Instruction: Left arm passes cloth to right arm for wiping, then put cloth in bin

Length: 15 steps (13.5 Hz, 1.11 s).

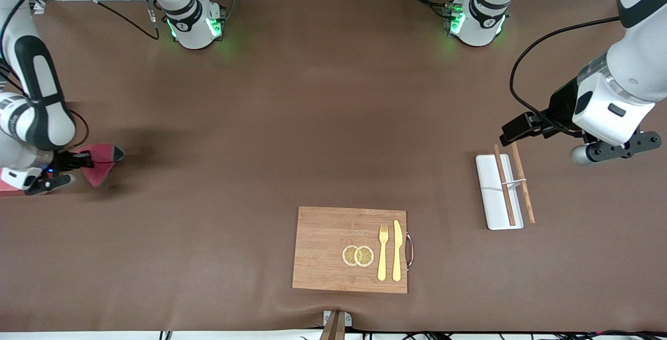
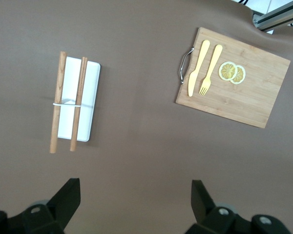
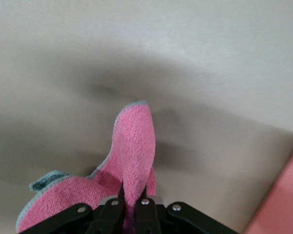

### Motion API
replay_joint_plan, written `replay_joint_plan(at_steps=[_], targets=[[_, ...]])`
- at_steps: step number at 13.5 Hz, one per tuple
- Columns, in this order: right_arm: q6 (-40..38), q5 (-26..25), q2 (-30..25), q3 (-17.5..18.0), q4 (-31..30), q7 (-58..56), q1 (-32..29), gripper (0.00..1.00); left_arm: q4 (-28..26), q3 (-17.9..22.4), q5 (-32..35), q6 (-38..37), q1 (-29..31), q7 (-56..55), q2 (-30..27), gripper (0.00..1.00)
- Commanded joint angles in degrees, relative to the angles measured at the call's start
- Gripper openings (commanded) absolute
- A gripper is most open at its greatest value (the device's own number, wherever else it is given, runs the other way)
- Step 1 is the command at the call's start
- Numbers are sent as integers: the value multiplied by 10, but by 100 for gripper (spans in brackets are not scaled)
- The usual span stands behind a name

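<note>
Dangling fuzzy magenta cloth (image 3: 132, 146), grey-edged, crumpled.

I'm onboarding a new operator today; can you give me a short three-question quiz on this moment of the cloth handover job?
1. True or false: the left gripper holds the cloth.
2. Which items lie on the wooden cutting board?
A. chopsticks
B. fork, knife, two lemon slices
C. cloth
3. Fill in: the chopsticks rest across the white ____.

Key:
1. False. The right gripper is shut on the cloth, near the bin at the right arm's end of the table; the left gripper is open over bare table, beside the tray.
2. B: fork, knife, lemon slices.
3. tray
</note>
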Motion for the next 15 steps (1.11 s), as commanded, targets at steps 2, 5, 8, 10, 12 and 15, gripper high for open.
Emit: replay_joint_plan(at_steps=[2,5,8,10,12,15], targets=[[-83,-52,-2,14,37,80,53,0,-22,-3,38,-27,20,47,-35,100],[-54,-48,15,14,16,146,96,0,-56,76,31,-28,-16,140,-71,100],[-52,-39,6,21,-23,294,163,0,-114,150,29,-21,-67,164,-114,100],[-75,29,2,35,-22,328,200,0,-146,164,29,-6,-72,165,-135,100],[-99,85,-6,36,-22,403,256,0,-147,185,24,-2,-91,167,-137,100],[-121,156,-35,43,-15,588,372,0,-148,200,23,-3,-105,167,-144,100]])
